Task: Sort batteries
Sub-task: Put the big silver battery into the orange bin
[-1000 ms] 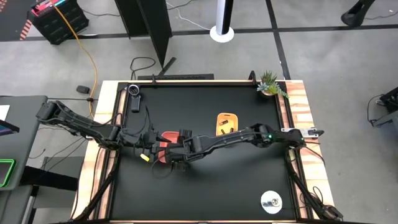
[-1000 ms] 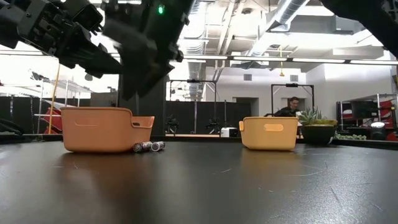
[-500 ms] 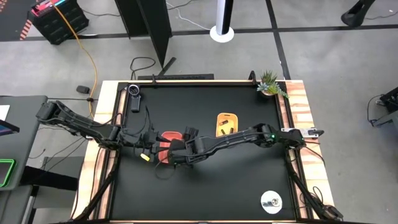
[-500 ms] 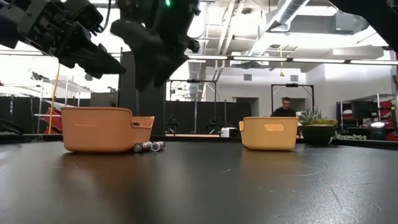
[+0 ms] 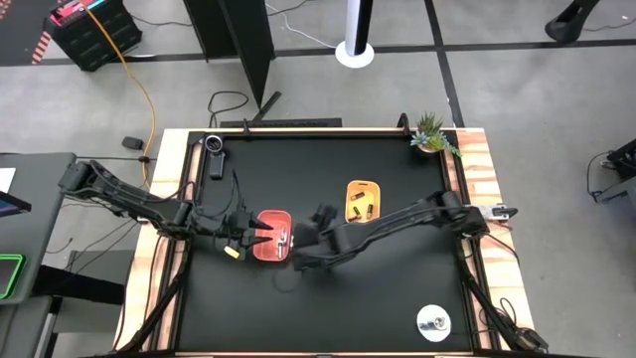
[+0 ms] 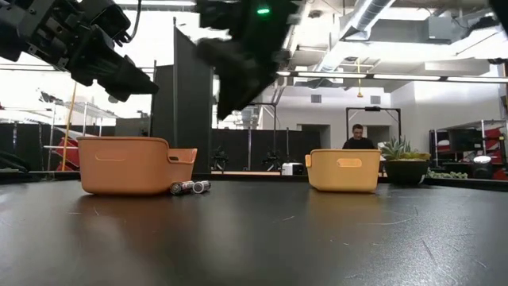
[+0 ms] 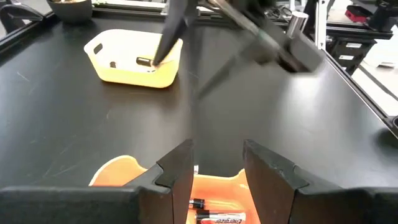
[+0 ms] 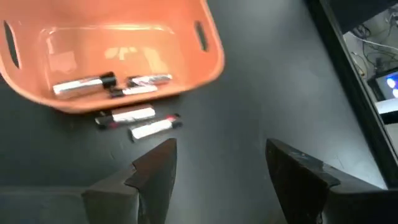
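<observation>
In the high view the batteries are too small to count, and the right arm is hiding part of the tabletop (image 5: 328, 159) beside the orange tray (image 5: 270, 236). The right wrist view is showing what that view cannot: three batteries (image 8: 106, 84) lying inside the orange tray and two more batteries (image 8: 142, 122) resting on the tabletop just outside its wall, which the low view is picking up as a small silvery pair (image 6: 190, 187) at the tray's foot. The left wrist view is showing a dark battery (image 7: 144, 61) in the yellow tray (image 7: 134, 59). The left gripper (image 5: 256, 233) is hovering over the orange tray's left edge, jaws apart and empty. The right gripper (image 8: 217, 168) is also holding its jaws apart, gripping nothing. Compared with a second ago, the right gripper has pulled right, off the orange tray, uncovering it.
</observation>
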